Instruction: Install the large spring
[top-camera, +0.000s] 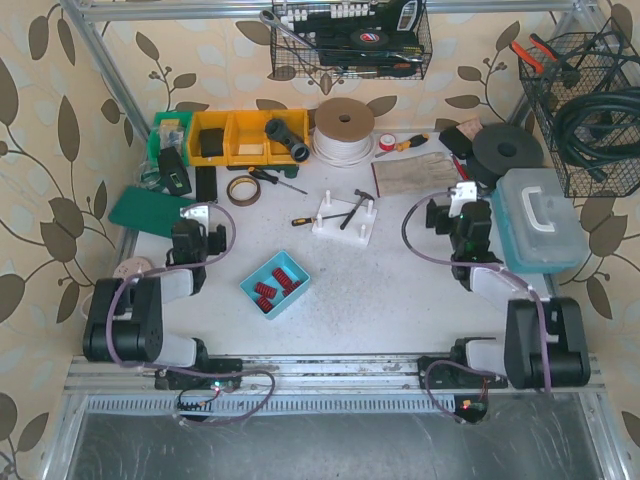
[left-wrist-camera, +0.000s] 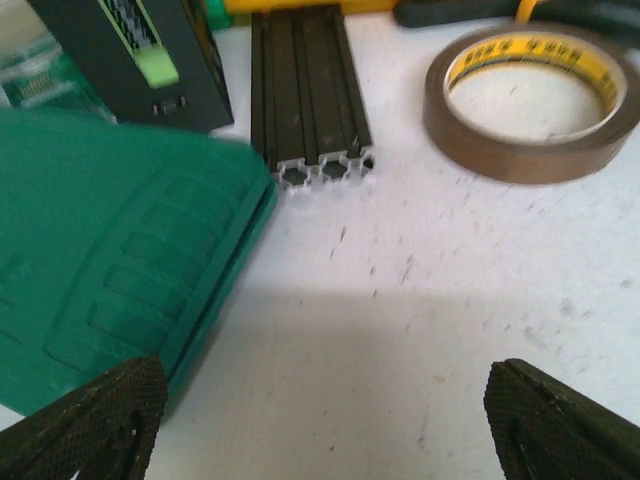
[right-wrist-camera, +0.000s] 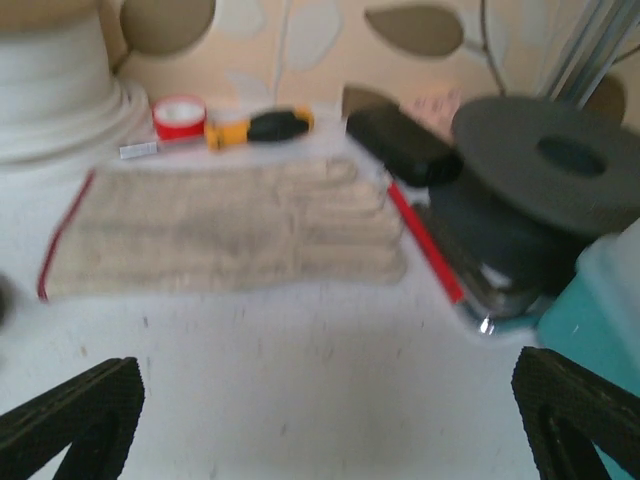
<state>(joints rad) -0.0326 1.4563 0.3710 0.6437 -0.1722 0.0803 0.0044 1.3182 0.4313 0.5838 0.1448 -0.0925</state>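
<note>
Several red springs (top-camera: 273, 285) lie in a blue tray (top-camera: 292, 265) at the table's middle front. A white fixture with upright posts (top-camera: 343, 220) stands behind it, with a small hammer leaning on it. My left gripper (top-camera: 200, 214) is open and empty at the left, above bare table next to a green case (top-camera: 150, 208); its fingertips (left-wrist-camera: 95, 425) sit wide apart. My right gripper (top-camera: 447, 207) is open and empty at the right, in front of a work glove (right-wrist-camera: 220, 230); its fingertips (right-wrist-camera: 575, 415) are wide apart. The springs are out of both wrist views.
A roll of brown tape (left-wrist-camera: 530, 100), a black extrusion (left-wrist-camera: 310, 95) and a black box (left-wrist-camera: 135, 55) lie ahead of the left gripper. A black disc (right-wrist-camera: 545, 160), a black case (right-wrist-camera: 400, 145), a screwdriver (right-wrist-camera: 255, 125) and a teal toolbox (top-camera: 540, 220) crowd the right side. Yellow bins (top-camera: 245, 135) stand at the back.
</note>
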